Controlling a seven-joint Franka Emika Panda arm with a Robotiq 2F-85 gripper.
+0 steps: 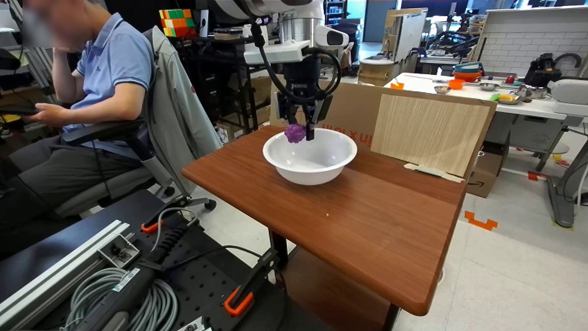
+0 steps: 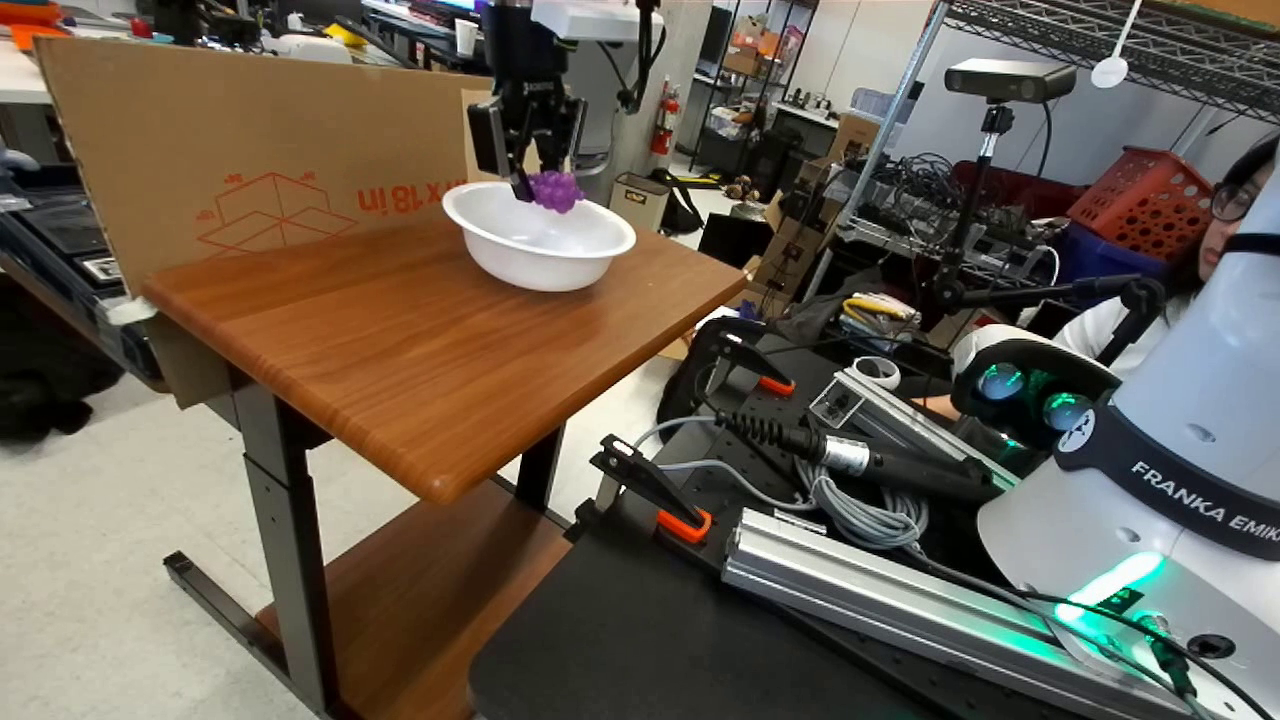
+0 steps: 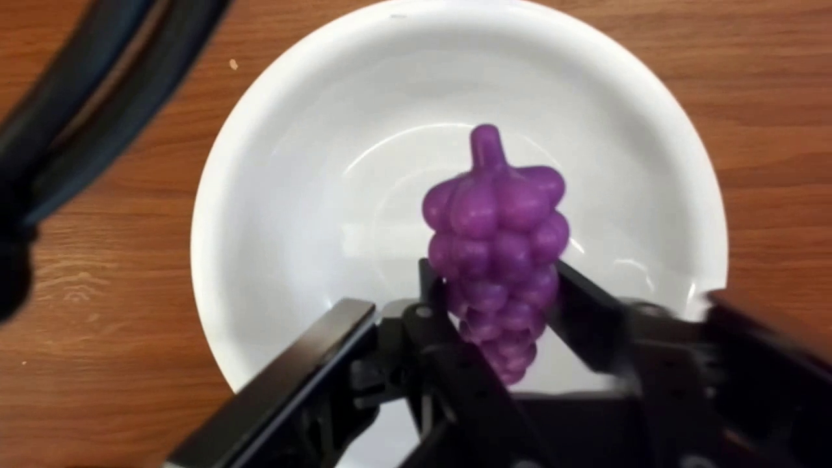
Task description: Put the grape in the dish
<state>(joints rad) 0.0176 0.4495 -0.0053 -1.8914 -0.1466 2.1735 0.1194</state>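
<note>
In an exterior view, a purple grape (image 1: 295, 133), shaped as a whole bunch, is held above a wide white dish (image 1: 310, 178) by a black gripper (image 1: 302, 130); the dish is set on a brown wooden table (image 1: 367, 230), a cardboard panel (image 1: 356, 105) is stood upright behind the dish, and a person in a blue shirt (image 1: 112, 59) is seated well apart from it. In an exterior view, the grape is shown over the mouth of the dish — the robot's white base (image 2: 1070, 520) mounted well apart from the dish. In the wrist view, the grape is pinched across its lower half between two black fingers (image 3: 588, 318), its stem pointed away from the gripper — the bunch seen against the inside of the dish below.
</note>
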